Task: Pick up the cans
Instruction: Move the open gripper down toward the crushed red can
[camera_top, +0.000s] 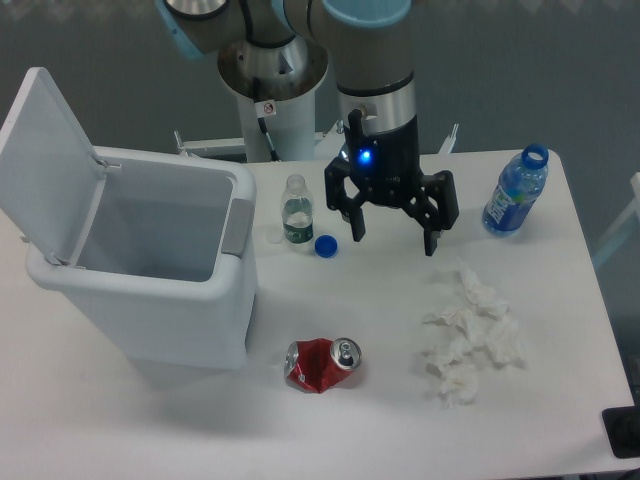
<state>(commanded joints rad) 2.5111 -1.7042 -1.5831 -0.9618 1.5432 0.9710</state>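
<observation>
A crushed red can (320, 364) with a silver top and pull tab lies on its side on the white table, near the front, right of the bin. My gripper (393, 240) hangs above the middle of the table, well behind and to the right of the can. Its two black fingers are spread wide apart and hold nothing.
An open white bin (150, 265) with its lid up stands at the left. A small clear bottle with a green label (296, 211) and a blue cap (325, 246) sit behind the can. A blue bottle (516, 193) stands at the back right. Crumpled white tissues (470, 335) lie at the right.
</observation>
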